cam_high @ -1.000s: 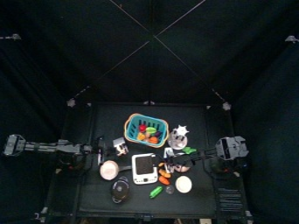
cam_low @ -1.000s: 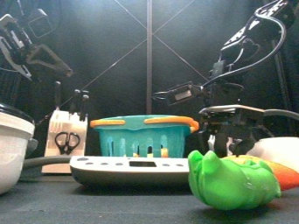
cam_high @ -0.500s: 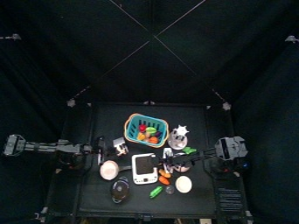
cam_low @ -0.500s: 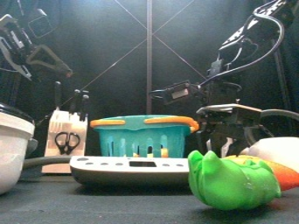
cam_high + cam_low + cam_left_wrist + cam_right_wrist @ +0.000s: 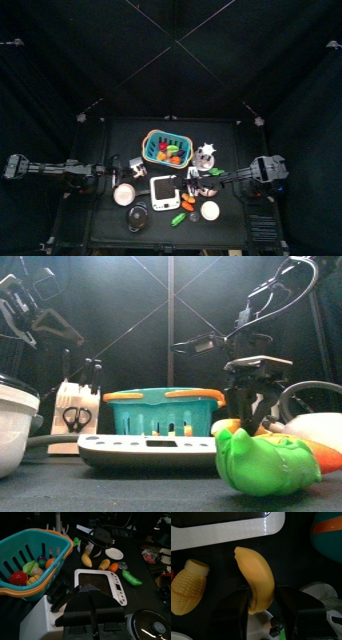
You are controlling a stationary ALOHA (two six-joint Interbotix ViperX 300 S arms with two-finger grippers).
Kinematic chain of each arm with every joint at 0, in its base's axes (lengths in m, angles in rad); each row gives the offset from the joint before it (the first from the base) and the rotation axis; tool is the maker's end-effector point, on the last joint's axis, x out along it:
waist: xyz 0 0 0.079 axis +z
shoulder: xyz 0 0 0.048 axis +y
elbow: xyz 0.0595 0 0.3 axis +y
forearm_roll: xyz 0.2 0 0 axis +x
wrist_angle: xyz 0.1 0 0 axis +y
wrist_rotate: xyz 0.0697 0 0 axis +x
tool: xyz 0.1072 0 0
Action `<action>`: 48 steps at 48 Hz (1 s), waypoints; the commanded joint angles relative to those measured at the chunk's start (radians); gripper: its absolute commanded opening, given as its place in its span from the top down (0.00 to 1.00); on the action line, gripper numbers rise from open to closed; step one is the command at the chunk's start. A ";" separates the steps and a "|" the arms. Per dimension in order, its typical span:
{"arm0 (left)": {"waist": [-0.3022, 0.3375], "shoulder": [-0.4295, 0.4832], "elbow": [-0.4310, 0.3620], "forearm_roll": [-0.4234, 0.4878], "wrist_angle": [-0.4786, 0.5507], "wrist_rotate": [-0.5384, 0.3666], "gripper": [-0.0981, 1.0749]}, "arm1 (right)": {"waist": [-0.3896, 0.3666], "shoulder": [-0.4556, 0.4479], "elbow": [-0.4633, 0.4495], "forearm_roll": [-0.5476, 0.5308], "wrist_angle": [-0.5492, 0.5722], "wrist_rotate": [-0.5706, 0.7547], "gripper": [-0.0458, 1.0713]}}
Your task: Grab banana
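The banana (image 5: 254, 574) is small, yellow and slightly curved. It is held just above the black table beside the white device (image 5: 218, 532). My right gripper (image 5: 264, 607) points down over it, closed on it, with one jaw on each side of the banana's near end. In the front view the right gripper (image 5: 250, 418) hangs behind the green toy. The top view shows it (image 5: 211, 182) right of the device. The banana also shows in the left wrist view (image 5: 86, 559). My left gripper (image 5: 104, 182) rests shut at the table's left, empty.
A teal basket (image 5: 164, 148) of toy food stands at the back middle. A ridged yellow piece (image 5: 188, 584) lies close beside the banana. A green toy (image 5: 267, 464) and a white bowl (image 5: 14, 421) stand at the front. A holder with scissors (image 5: 76, 406) is on the left.
In the front view my right gripper's wrist has risen a little, and the jaws now point mostly down at the table. The left arm has not moved.
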 commanded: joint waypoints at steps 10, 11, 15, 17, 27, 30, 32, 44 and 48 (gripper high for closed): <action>0.003 0.002 -0.015 0.000 -0.005 0.000 0.90 | 0.012 -0.054 -0.032 -0.017 0.002 0.006 0.47; 0.003 0.002 -0.017 0.002 -0.005 0.000 0.90 | 0.014 -0.057 -0.034 -0.020 -0.002 0.006 0.47; 0.003 0.002 -0.017 0.003 -0.005 0.000 0.90 | 0.014 -0.075 -0.054 -0.029 -0.021 0.008 0.47; 0.003 0.002 -0.018 0.003 -0.005 0.000 0.90 | 0.014 -0.091 -0.066 -0.031 -0.034 0.008 0.47; 0.015 0.002 -0.020 0.003 -0.005 0.002 0.90 | 0.014 -0.156 -0.109 -0.078 -0.103 0.011 0.47; 0.015 0.002 -0.020 0.002 -0.006 0.000 0.90 | 0.014 -0.164 -0.115 -0.100 -0.110 0.012 0.47; 0.015 0.002 -0.018 0.002 -0.005 -0.002 0.90 | 0.014 -0.166 -0.120 -0.110 -0.115 0.012 0.47; 0.014 0.002 -0.012 0.000 -0.005 -0.003 0.90 | 0.008 -0.161 -0.137 -0.135 -0.137 0.012 0.47; 0.014 0.002 -0.012 0.000 -0.006 -0.003 0.90 | 0.006 -0.161 -0.133 -0.135 -0.143 0.012 0.47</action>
